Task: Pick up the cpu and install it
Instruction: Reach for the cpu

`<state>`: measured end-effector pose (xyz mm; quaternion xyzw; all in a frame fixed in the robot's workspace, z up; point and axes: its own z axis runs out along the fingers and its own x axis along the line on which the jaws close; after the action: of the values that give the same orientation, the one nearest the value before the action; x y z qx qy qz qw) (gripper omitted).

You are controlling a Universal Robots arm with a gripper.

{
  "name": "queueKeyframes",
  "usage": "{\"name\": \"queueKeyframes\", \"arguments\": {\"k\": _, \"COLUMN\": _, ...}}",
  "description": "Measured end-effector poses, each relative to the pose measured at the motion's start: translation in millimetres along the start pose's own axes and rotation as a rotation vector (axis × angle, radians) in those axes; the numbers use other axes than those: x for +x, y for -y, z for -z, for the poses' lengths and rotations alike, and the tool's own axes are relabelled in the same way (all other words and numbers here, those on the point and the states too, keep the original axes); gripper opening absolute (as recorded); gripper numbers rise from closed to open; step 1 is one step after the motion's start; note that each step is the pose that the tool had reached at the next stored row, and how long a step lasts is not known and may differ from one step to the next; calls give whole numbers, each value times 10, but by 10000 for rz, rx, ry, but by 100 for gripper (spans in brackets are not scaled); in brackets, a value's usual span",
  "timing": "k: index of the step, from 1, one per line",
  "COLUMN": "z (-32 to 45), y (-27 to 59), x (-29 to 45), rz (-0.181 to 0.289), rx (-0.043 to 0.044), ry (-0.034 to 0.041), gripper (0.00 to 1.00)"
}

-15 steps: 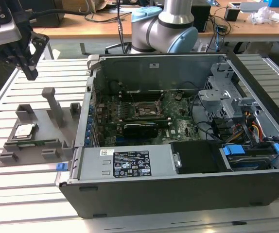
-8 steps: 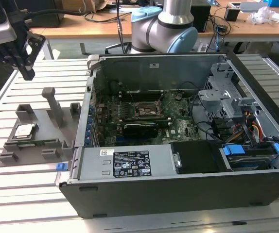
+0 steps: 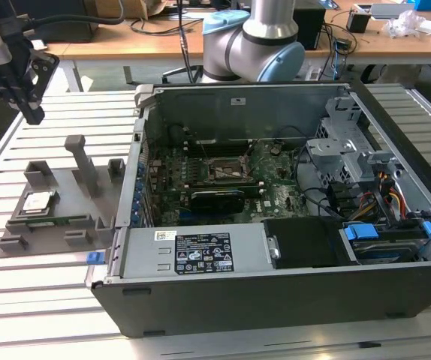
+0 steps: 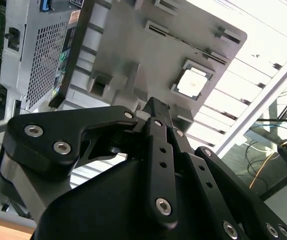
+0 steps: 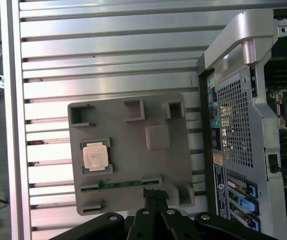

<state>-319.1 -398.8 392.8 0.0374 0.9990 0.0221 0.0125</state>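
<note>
The cpu (image 3: 37, 201) is a small silvery square chip lying flat in a pocket of the grey holder (image 3: 73, 225), on the slatted table at the exterior view's left. It also appears in both wrist views, as the cpu (image 5: 94, 156) and the cpu (image 4: 192, 82). My black gripper (image 3: 32, 114) hangs well above the table, beyond the holder's far left corner, apart from the chip. Its fingers (image 5: 153, 194) are shut together with nothing between them. The socket (image 3: 223, 169) lies on the motherboard inside the open computer case (image 3: 200, 259).
A long green circuit strip (image 5: 121, 184) lies in a slot of the holder near the chip. A tall grey post (image 3: 82, 161) rises from the holder. The case's metal wall (image 3: 129, 187) stands right beside the holder. Desks with cables line the back.
</note>
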Motion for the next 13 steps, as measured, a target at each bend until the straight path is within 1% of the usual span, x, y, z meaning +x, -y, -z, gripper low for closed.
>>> {"name": "queueKeyframes", "arguments": {"k": 5, "z": 2, "y": 5, "x": 65, "rz": -1, "rx": 0, "ry": 0, "gripper": 11}}
{"name": "queueKeyframes", "arguments": {"k": 13, "z": 3, "y": 10, "x": 142, "rz": -1, "rx": -1, "ry": 1, "gripper": 11}}
